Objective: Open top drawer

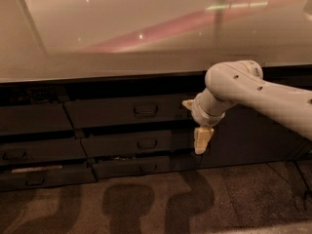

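Observation:
The top drawer is the widest dark grey front under the counter edge, with a small rectangular pull handle at its middle. Its front stands about flush with the cabinet. My gripper hangs from the white arm and points down, to the right of the handle, in front of the drawers' right end and level with the middle drawer. It does not touch the handle.
Two shorter drawers sit below the top one, both pushed out a little. More drawer fronts are at the left. A glossy pale countertop runs above. Carpeted floor lies in front.

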### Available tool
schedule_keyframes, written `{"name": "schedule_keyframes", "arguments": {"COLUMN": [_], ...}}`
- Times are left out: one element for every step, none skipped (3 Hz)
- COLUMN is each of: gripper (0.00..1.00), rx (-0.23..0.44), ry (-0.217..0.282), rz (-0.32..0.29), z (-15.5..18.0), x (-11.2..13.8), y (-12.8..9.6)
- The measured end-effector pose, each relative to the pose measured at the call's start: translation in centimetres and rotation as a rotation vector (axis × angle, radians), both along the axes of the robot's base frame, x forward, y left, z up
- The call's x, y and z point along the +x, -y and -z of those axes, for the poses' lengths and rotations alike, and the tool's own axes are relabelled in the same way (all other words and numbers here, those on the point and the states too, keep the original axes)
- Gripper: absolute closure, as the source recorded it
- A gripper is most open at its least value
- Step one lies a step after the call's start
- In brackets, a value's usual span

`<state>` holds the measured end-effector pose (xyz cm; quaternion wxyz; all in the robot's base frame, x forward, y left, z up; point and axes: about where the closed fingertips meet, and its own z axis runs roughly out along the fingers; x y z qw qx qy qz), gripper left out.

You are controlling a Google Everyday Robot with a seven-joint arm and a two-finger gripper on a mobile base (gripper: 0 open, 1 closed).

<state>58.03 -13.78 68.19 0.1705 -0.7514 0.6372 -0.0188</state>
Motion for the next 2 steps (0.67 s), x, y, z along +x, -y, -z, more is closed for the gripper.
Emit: {"name": "schedule_keyframes", "arguments": {"gripper": [0.00, 0.00], "rx": [-0.019, -0.050], "ry": [0.073, 0.190], "rz": [-0.042, -0.110], "z": [0.58, 1.38], "x": [-0.50, -1.35], "y": [-0.30, -0.88]}}
